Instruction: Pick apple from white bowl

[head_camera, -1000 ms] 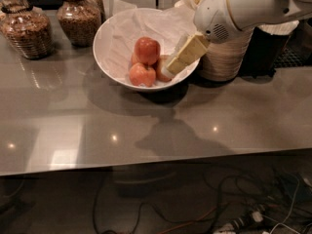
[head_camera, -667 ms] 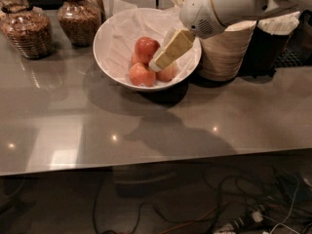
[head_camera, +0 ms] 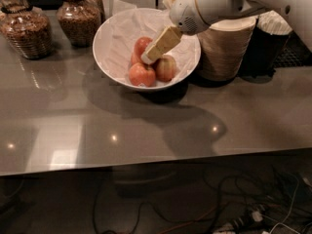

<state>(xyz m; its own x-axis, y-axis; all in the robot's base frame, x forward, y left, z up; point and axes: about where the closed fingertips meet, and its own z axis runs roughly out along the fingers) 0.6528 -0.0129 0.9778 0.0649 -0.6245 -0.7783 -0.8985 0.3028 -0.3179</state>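
Since approx. 1 s ago the gripper has moved over the white bowl, from the side nearer the right edge of the counter toward the left edge and a little toward the back edge. Its tip is now at the height of the bowl's rim or above it, at the lower right side of the apple; touching or only very near, I cannot say. Wide or narrow, I cannot tell this either, bc the tool shows to me as one beige piece. The apple is not lifted. It rests on the crinkled paper in the back part of the bowl, w/ an orange-red apple in front of it and a paler apple to the right, all three close together. The bowl stands near the back edge, about in the middle. Two jars are toward the back left corner and the stack of beige bowls is just right of the bowl. For the task this means, in my judgement, the approach is nearly finished and the grasp is not yet made. Next I need a small correction to center on the red one, w/o pushing the neighbours.
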